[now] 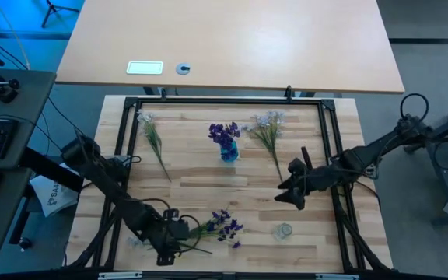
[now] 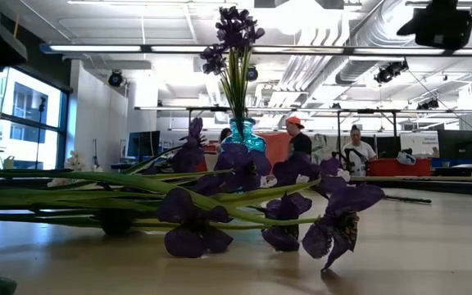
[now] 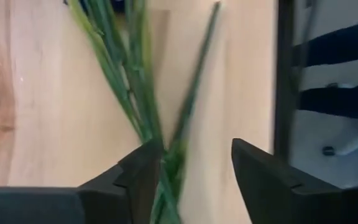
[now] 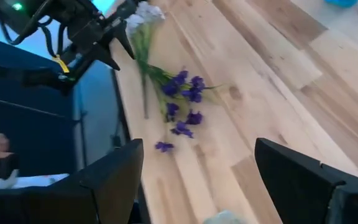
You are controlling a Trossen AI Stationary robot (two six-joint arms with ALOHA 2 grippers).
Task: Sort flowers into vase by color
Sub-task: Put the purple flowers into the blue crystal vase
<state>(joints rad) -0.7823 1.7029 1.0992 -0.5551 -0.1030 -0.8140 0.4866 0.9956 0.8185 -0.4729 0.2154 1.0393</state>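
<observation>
A blue vase [image 1: 229, 152] at the table's middle holds dark purple flowers [image 1: 224, 133], upright. Pale white-lavender sprigs lie flat at the far left [image 1: 151, 134] and the far right [image 1: 269, 131]. A bunch of purple sprigs [image 1: 224, 225] lies near the front edge, with its green stems [image 3: 143, 93] running toward my left gripper [image 3: 194, 171]. That gripper points down over the stem ends, open, with a finger on either side of them. A pale bloom [image 4: 145, 12] lies beside it. My right gripper [image 1: 292, 192] hangs open above the table's right half, holding nothing. My left gripper comes at the stems' free ends [image 3: 169, 165] from above, the fingers standing across them. The stems lie on the table close against one finger [image 3: 143, 177]. I cannot tell whether that finger touches them.
A small clear glass vase [image 1: 284, 231] stands near the front right, below my right gripper. A black frame [image 1: 329, 136] rims the wooden work surface. A larger table [image 1: 232, 39] lies beyond the far edge. People show in the room behind.
</observation>
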